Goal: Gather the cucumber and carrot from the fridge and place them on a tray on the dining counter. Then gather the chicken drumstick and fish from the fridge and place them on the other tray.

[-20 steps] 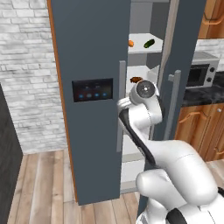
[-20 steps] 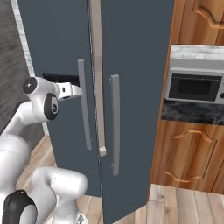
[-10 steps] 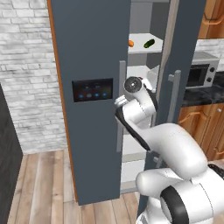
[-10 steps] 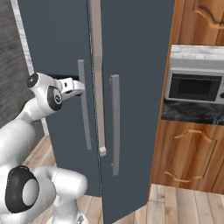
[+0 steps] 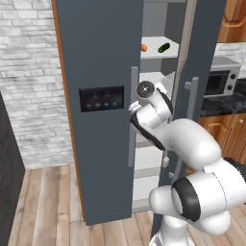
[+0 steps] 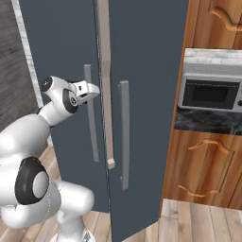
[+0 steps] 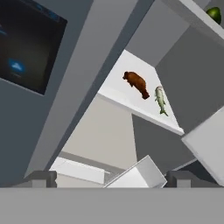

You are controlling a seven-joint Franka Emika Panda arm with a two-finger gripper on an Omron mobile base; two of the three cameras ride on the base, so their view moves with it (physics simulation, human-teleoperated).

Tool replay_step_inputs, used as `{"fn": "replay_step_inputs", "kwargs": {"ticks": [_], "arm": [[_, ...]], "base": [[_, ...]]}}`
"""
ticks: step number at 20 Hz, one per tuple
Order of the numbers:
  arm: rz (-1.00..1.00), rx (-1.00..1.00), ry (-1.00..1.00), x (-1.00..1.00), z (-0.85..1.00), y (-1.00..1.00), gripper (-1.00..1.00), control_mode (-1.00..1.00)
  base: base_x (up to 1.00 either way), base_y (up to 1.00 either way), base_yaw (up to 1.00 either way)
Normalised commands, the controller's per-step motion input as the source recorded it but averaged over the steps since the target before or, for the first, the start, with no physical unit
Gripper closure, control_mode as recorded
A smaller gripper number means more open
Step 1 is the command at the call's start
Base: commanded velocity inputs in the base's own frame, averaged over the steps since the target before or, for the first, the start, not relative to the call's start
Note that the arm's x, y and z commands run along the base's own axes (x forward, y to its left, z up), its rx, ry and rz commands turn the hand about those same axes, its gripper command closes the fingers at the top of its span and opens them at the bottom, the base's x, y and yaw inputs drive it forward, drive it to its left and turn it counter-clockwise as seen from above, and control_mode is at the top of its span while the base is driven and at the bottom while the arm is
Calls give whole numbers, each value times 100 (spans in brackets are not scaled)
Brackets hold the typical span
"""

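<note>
- Inside fridge point(image 5: 105, 57), upper shelf: carrot point(image 5: 143, 47), cucumber point(image 5: 164, 47).
- Lower shelf: chicken drumstick point(image 7: 136, 83) beside fish point(image 7: 160, 100).
- Gripper point(image 6: 92, 89) wide, empty, at door gap.

"Where have I rolled to?"

"A home kitchen. A tall dark fridge point(image 5: 103, 57) stands before me, its door ajar, food on its white shelves point(image 7: 131, 94)."

"What else says so?"

"A microwave point(image 6: 210, 92) on a dark stone counter point(image 6: 208, 123), wooden cabinets point(image 6: 201, 165), a plank floor point(image 5: 45, 206) and a white brick wall point(image 5: 31, 72)."
</note>
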Motion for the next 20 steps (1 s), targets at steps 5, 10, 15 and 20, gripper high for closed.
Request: {"fn": "replay_step_inputs", "kwargs": {"ticks": [5, 10, 15, 20], "arm": [[0, -1, 4, 41, 0, -10, -100, -100], [0, 0, 8, 27, 0, -22, -100, -100], [-1, 0, 8, 2, 0, -31, -100, -100], [-5, 0, 5, -18, 0, -42, -100, -100]], "base": [[0, 0, 0], [0, 0, 0], [0, 0, 0], [0, 0, 0]]}}
